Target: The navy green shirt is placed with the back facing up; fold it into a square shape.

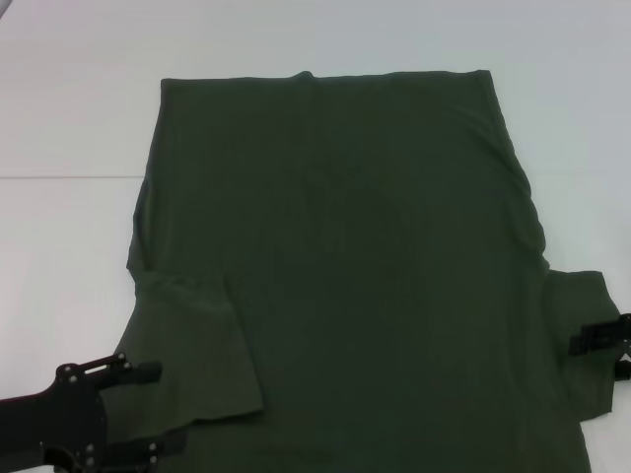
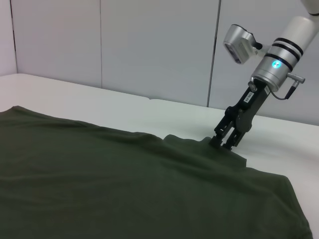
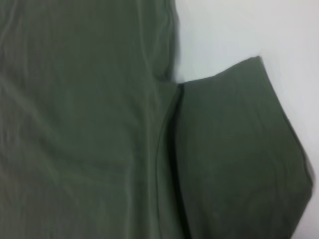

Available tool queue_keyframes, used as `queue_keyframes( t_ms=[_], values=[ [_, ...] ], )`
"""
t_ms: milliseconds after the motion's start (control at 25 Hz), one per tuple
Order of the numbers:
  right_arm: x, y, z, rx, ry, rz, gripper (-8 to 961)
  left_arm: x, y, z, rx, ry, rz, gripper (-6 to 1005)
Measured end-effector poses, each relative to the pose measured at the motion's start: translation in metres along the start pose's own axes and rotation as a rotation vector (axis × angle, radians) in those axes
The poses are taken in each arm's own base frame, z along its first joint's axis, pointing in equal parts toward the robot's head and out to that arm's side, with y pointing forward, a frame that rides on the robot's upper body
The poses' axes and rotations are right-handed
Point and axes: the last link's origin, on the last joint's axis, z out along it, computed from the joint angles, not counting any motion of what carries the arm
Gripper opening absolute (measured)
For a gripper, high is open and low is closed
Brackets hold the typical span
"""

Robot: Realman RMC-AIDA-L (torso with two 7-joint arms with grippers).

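Note:
The navy green shirt (image 1: 345, 246) lies spread flat on the white table (image 1: 59, 118), its hem at the far end. Its left sleeve (image 1: 197, 345) is folded inward over the body. My left gripper (image 1: 170, 406) is open at the near left, one finger (image 1: 138, 371) beside that folded sleeve. The right sleeve (image 1: 582, 296) sticks out flat, and my right gripper (image 1: 603, 345) is at its outer edge. In the left wrist view the right gripper (image 2: 224, 144) points down with its fingers apart on the sleeve edge (image 2: 219, 152). The right wrist view shows shirt body (image 3: 89, 124) and sleeve (image 3: 234, 149).
Bare white table surrounds the shirt to the left, far side and right (image 1: 582, 118). A pale panelled wall (image 2: 149, 45) stands behind the table. No other objects are in view.

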Motion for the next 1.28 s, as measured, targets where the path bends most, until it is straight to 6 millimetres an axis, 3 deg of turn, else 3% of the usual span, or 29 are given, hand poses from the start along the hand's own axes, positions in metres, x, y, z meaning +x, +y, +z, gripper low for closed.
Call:
queue_keyframes(
  t_ms=[720, 1280],
  values=[
    [-0.0014, 0.0026, 0.0008, -0.014, 0.002, -0.018, 744, -0.0006, 0.0005, -0.0005, 0.0, 0.0, -0.002, 846],
    [-0.0027, 0.0057, 0.0016, 0.005, 0.011, -0.058, 201, -0.0001, -0.0003, -0.0005, 0.004, 0.001, -0.003, 846]
  ],
)
